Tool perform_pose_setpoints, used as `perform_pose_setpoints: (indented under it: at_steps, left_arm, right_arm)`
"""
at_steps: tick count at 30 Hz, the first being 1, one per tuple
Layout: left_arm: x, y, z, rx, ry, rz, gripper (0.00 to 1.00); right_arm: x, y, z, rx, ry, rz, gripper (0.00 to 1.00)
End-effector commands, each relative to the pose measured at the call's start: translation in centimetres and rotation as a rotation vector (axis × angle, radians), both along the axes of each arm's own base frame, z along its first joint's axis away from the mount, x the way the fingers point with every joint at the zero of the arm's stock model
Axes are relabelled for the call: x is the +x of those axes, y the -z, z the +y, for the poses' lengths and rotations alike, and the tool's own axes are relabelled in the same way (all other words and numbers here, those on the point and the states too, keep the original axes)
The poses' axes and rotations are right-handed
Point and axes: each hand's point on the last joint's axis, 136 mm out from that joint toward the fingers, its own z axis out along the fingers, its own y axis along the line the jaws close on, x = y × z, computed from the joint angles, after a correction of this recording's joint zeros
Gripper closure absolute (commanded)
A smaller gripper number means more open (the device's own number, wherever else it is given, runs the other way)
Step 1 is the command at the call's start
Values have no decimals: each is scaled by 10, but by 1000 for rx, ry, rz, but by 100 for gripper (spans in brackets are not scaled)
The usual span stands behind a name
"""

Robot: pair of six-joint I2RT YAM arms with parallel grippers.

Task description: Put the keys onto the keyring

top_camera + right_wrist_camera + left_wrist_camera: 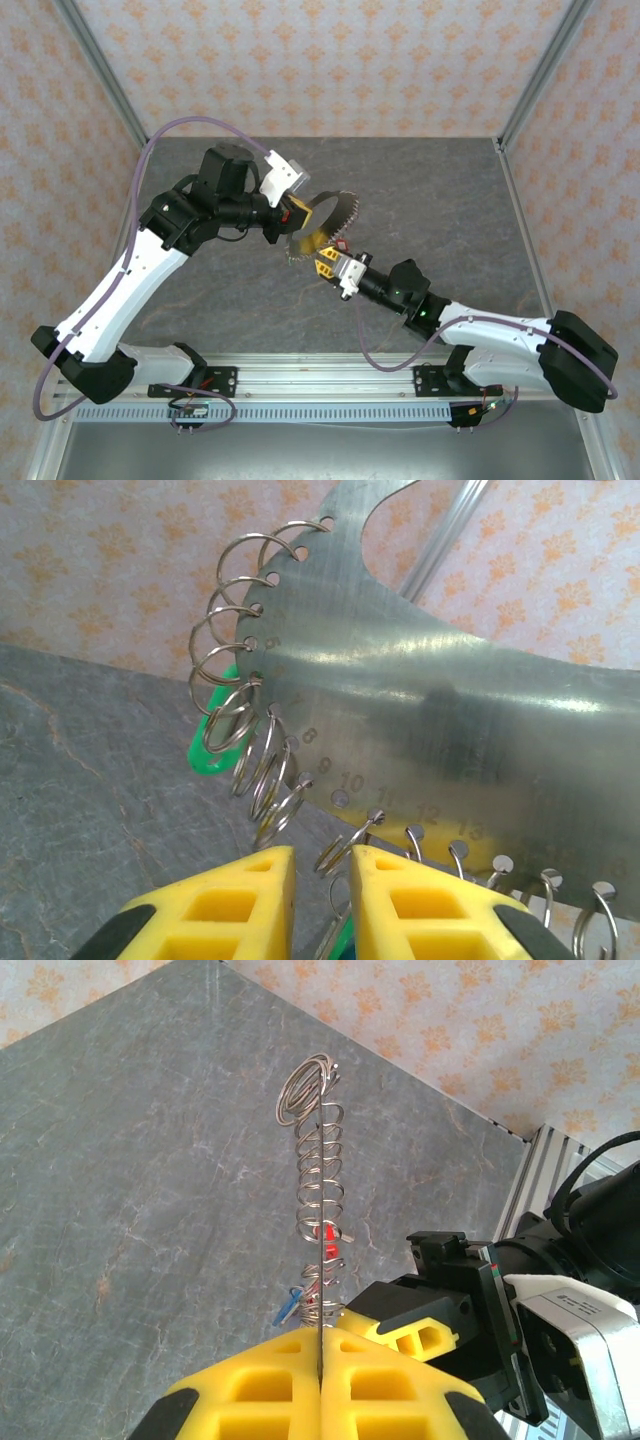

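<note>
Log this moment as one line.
left hand: shut on ring plate | right hand: slightly parted at plate's edge, grip unclear | green key: among plate's rings

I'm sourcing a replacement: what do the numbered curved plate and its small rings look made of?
The numbered plate looks like brushed steel or aluminium: grey, fine scratch lines, soft reflections. The small rings look like polished metal wire: thin coils with sharp glints.
</note>
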Motion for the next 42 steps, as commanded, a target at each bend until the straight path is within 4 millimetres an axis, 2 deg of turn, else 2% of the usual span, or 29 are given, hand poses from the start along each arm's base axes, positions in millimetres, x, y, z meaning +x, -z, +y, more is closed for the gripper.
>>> perform_pose_setpoints:
  at_steps: [1, 5, 19, 29, 42]
  left_arm:
    - [-5, -25, -5, -77, 19, -61, 100]
    - [-5, -25, -4, -78, 14, -63, 100]
    - [-7, -28, -5, -103, 18, -63, 100]
    - [-8, -32, -5, -121, 12, -71, 100]
    - [-7, -34, -5, -137, 2, -75, 100]
  right_arm:
    - [3, -27, 0, 74, 22, -44, 79]
    - [-1, -28, 0, 78, -1, -37, 79]
    - [7, -35, -5, 128, 53, -28, 79]
    - [8, -28, 1, 118, 33, 3, 79]
    - [14, -34, 4, 160, 49, -2, 81]
